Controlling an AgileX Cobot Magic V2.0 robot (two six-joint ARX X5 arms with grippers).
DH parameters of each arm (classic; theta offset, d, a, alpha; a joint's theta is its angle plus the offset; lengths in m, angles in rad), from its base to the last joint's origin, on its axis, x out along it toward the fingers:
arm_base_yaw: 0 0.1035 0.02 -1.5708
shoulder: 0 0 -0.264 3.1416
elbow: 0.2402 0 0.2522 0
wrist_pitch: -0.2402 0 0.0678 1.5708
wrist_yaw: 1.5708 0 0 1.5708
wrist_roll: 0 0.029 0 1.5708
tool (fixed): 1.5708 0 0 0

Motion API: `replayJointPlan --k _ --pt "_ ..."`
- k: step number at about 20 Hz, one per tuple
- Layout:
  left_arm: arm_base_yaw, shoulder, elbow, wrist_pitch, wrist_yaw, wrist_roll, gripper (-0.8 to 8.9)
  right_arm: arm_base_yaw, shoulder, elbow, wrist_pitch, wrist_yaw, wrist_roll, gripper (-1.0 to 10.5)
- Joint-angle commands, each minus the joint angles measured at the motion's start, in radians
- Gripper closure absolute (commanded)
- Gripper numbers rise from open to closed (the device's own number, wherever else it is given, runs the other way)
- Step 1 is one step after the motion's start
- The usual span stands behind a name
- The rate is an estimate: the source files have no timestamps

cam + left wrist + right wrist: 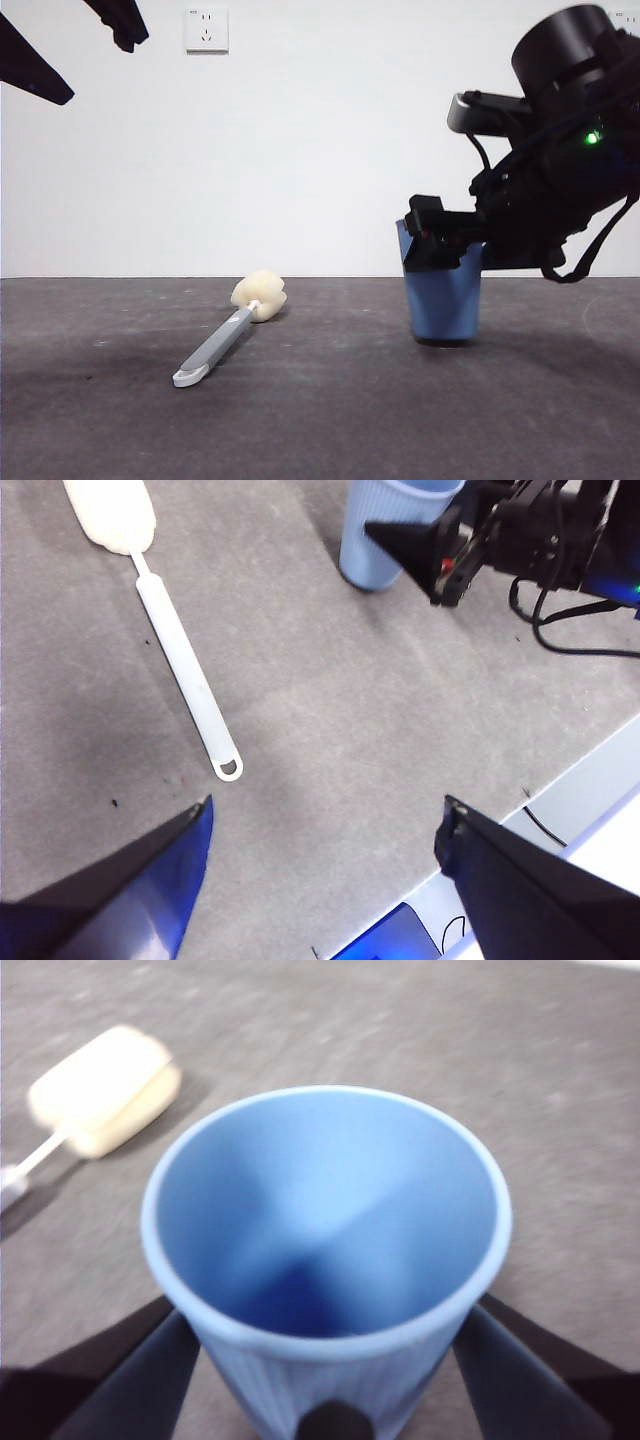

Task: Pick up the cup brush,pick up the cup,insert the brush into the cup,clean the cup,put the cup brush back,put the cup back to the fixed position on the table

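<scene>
On counter (320,420), right hand (445,245) w/ jaws closed on upright cup (445,305); left hand (325,865) open, raised; cup brush (235,328) lying flat.

R arm comes in from upper right of the front frame, big and dark, wrist pitched down. Right tool (440,245) sits at mid-right, low near the surface, jaws closed on the cup (443,300) at rim height. L arm waits at upper left of front frame. Left tool (325,865) hangs high, jaws wide apart, holding nothing.
</scene>
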Motion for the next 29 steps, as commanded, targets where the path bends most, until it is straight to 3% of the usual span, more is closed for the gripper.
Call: replayJointPlan --k 1,5,9,13,16,22,29 --pt "-0.003 -0.002 -0.009 0.003 -0.005 0.009 4.37 -0.004 0.016 -0.008 0.016 -0.008 -0.008 9.6" --pt "-0.003 -0.002 -0.009 0.003 -0.004 0.009 4.37 -0.004 0.016 -0.008 -0.015 -0.008 0.004 9.4" --pt "-0.003 -0.002 -0.009 0.002 -0.003 0.009 4.37 -0.004 0.016 -0.008 -0.109 -0.008 0.014 6.4" --pt "-0.003 -0.002 -0.009 0.002 -0.003 0.009 4.37 -0.004 0.013 -0.008 -0.134 -0.008 0.019 5.0" --pt "-0.003 -0.002 -0.009 0.001 -0.003 0.009 4.37 -0.004 -0.015 -0.008 -0.133 -0.006 0.028 3.4" --pt "-0.003 -0.002 -0.009 0.001 -0.003 0.009 4.37 -0.004 -0.156 -0.008 -0.222 -0.006 0.029 3.4" --pt "-0.003 -0.002 -0.009 0.001 -0.002 0.012 4.37 -0.002 -0.569 0.004 -0.735 -0.038 0.163 3.4"
